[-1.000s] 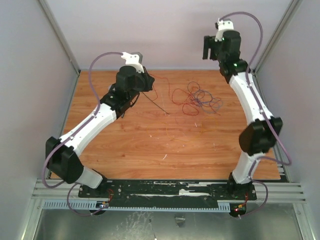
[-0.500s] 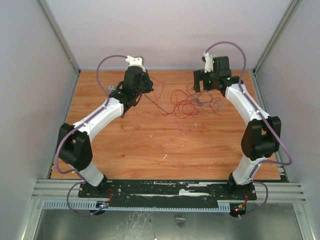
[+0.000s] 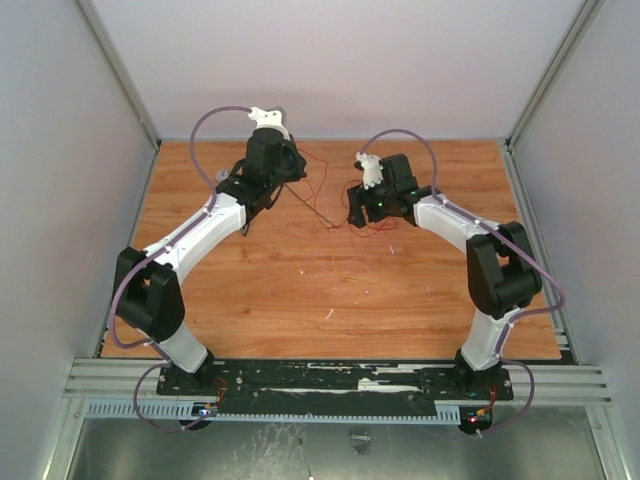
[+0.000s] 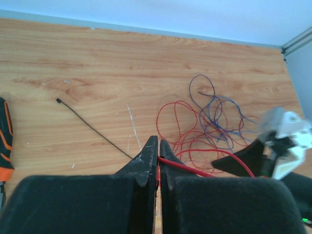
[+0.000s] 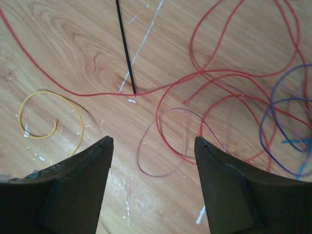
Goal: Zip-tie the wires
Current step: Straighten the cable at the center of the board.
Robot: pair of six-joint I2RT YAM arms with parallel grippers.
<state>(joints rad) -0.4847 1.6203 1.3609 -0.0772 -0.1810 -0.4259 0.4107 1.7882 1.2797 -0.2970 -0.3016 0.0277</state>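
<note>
One strand of the wires [image 4: 209, 127] is pinched in the pressed-together left gripper [image 4: 157, 146]. The zip tie [image 5: 125, 48] is seen flat on the table [image 5: 63, 44], just ahead of the spread right gripper [image 5: 153, 140], long axis pointing away.

Wood-grain surface [image 3: 300, 290] before me. Wires [image 4: 209, 127] tangled far, right of centre. Zip tie [image 4: 94, 128] flat just left. Yellow strand [image 5: 46, 92] curled near its tip.
</note>
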